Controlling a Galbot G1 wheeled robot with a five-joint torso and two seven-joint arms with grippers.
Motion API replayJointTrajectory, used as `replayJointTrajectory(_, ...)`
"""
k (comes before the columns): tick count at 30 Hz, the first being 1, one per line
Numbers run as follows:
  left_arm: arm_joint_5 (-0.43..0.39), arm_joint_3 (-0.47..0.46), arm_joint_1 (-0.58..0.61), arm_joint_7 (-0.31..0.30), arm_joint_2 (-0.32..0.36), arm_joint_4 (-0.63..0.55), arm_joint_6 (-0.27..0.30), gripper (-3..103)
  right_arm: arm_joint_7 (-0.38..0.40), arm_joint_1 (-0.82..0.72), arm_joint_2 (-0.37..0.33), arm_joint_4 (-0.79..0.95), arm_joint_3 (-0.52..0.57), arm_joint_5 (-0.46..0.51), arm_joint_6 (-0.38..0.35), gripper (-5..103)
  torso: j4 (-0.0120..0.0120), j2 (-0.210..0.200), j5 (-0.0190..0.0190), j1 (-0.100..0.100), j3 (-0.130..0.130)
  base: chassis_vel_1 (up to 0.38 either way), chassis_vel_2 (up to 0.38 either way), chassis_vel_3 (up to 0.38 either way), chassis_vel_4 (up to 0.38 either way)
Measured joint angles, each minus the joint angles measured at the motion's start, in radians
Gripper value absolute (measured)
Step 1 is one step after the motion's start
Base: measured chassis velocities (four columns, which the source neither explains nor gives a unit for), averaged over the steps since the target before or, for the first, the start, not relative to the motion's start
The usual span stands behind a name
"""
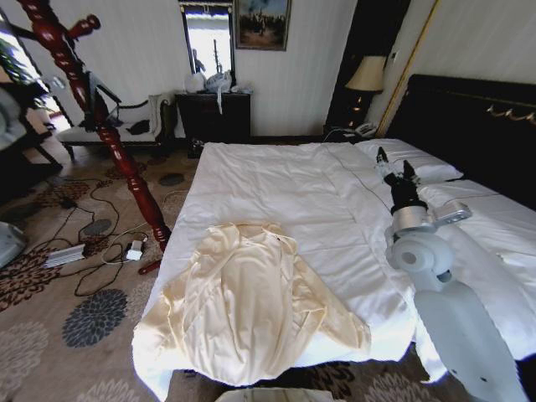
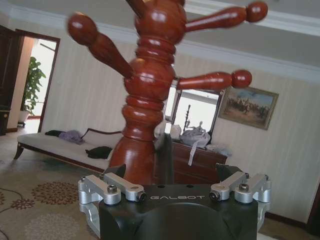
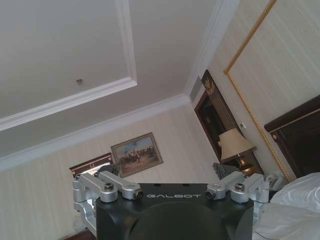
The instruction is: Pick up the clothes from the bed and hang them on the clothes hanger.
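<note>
I'm seeing the clothes [image 1: 251, 306] lying spread at lower centre of the head view, on the bed [image 1: 285, 180] near its foot edge. The right gripper [image 1: 395, 171] is hovering at right, jaws apart; the left gripper's [image 2: 192, 165] jaws apart beside the coat stand [image 2: 147, 90].

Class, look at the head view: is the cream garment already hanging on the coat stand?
No, the clothes lie spread flat on the bed, beside the coat stand.

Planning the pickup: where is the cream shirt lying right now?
In the head view, the cream shirt lies spread on the bed's near left corner, beside the wooden coat stand.
</note>
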Motion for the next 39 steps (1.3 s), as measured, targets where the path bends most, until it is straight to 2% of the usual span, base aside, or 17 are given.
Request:
replayJointTrajectory(2, 0.042, 0.058, -0.055, -0.042, -0.051, 0.046, 0.058, 100, 0.000, -0.007, 0.004, -0.007, 0.002, -0.001, 0.000, 100, 0.0003, 0.000, 0.0003, 0.000, 0.000, 0.000, 0.000, 0.000, 0.000)
replayJointTrajectory(4, 0.060, 0.096, -0.096, -0.122, -0.097, 0.083, 0.139, 100, 0.005, -0.017, 0.004, -0.017, 0.008, -0.009, -0.004, 100, -0.0004, 0.000, 0.0005, 0.000, 0.000, 0.000, 0.000, 0.000, 0.000)
replayJointTrajectory(5, 0.060, 0.096, -0.096, -0.122, -0.097, 0.083, 0.139, 100, 0.005, -0.017, 0.004, -0.017, 0.008, -0.009, -0.004, 100, -0.0004, 0.000, 0.0005, 0.000, 0.000, 0.000, 0.000, 0.000, 0.000)
replayJointTrajectory(8, 0.101, 0.143, -0.156, -0.209, -0.166, 0.158, 0.197, 100, 0.013, -0.028, 0.000, -0.043, 0.022, -0.023, -0.009, 100, 0.0001, 0.000, 0.0003, 0.000, 0.000, 0.000, 0.000, 0.000, 0.000)
replayJointTrajectory(10, 0.103, 0.159, -0.177, -0.228, -0.188, 0.182, 0.209, 100, 0.013, -0.030, 0.000, -0.049, 0.024, -0.025, -0.009, 100, 0.0005, 0.000, 0.0001, 0.000, 0.000, 0.000, 0.000, 0.000, 0.000)
replayJointTrajectory(13, 0.088, 0.189, -0.221, -0.262, -0.236, 0.228, 0.248, 100, 0.016, -0.031, 0.003, -0.058, 0.024, -0.029, -0.009, 100, -0.0001, 0.000, 0.0004, 0.000, 0.000, 0.000, 0.000, 0.000, 0.000)
replayJointTrajectory(16, 0.052, 0.206, -0.238, -0.301, -0.246, 0.230, 0.275, 101, 0.017, -0.031, 0.004, -0.058, 0.020, -0.030, -0.010, 100, -0.0005, 0.000, 0.0006, 0.000, 0.000, 0.000, 0.000, 0.000, 0.000)
replayJointTrajectory(19, 0.005, 0.216, -0.245, -0.364, -0.248, 0.219, 0.283, 87, 0.018, -0.031, 0.001, -0.057, 0.019, -0.031, -0.010, 100, 0.0004, 0.000, 0.0003, -0.001, 0.000, 0.000, 0.000, 0.000, 0.000)
replayJointTrajectory(21, -0.005, 0.216, -0.245, -0.376, -0.248, 0.219, 0.284, 87, 0.019, -0.031, 0.000, -0.057, 0.020, -0.031, -0.010, 100, 0.0005, 0.000, -0.0001, -0.001, 0.000, 0.000, 0.000, 0.000, 0.000)
replayJointTrajectory(23, -0.020, 0.214, -0.242, -0.382, -0.247, 0.225, 0.284, 81, 0.021, -0.033, -0.002, -0.057, 0.023, -0.031, -0.011, 100, 0.0004, 0.000, 0.0000, -0.001, 0.000, 0.000, 0.000, 0.000, 0.000)
replayJointTrajectory(27, -0.027, 0.203, -0.227, -0.382, -0.238, 0.225, 0.284, 80, 0.024, -0.040, -0.004, -0.056, 0.024, -0.031, -0.013, 100, -0.0003, 0.000, 0.0002, 0.000, 0.000, 0.000, 0.000, 0.000, 0.000)
replayJointTrajectory(31, -0.022, 0.188, -0.211, -0.382, -0.229, 0.225, 0.283, 79, 0.030, -0.047, -0.006, -0.050, 0.027, -0.032, -0.016, 100, 0.0003, 0.000, 0.0000, 0.000, 0.000, 0.000, 0.000, 0.000, 0.000)
replayJointTrajectory(33, -0.009, 0.181, -0.204, -0.382, -0.226, 0.231, 0.283, 68, 0.038, -0.049, -0.008, -0.049, 0.031, -0.028, -0.018, 100, 0.0002, 0.000, 0.0002, -0.001, 0.000, 0.000, 0.000, 0.000, 0.000)
replayJointTrajectory(34, -0.009, 0.181, -0.204, -0.382, -0.226, 0.231, 0.283, 68, 0.038, -0.049, -0.008, -0.049, 0.031, -0.028, -0.018, 100, 0.0002, 0.000, 0.0002, -0.001, 0.000, 0.000, 0.000, 0.000, 0.000)
replayJointTrajectory(36, -0.004, 0.177, -0.194, -0.379, -0.220, 0.230, 0.282, 57, 0.043, -0.049, -0.013, -0.049, 0.036, -0.025, -0.020, 100, -0.0001, 0.000, 0.0001, 0.000, 0.000, 0.000, 0.000, 0.000, 0.000)
replayJointTrajectory(38, -0.003, 0.174, -0.191, -0.375, -0.218, 0.228, 0.282, 57, 0.044, -0.049, -0.014, -0.049, 0.037, -0.024, -0.020, 100, -0.0001, 0.000, 0.0001, 0.000, 0.000, 0.000, 0.000, 0.000, 0.000)
replayJointTrajectory(39, -0.002, 0.168, -0.186, -0.369, -0.214, 0.223, 0.281, 47, 0.046, -0.051, -0.016, -0.047, 0.039, -0.021, -0.022, 100, -0.0001, 0.000, 0.0000, 0.000, 0.000, 0.000, 0.000, 0.000, 0.000)
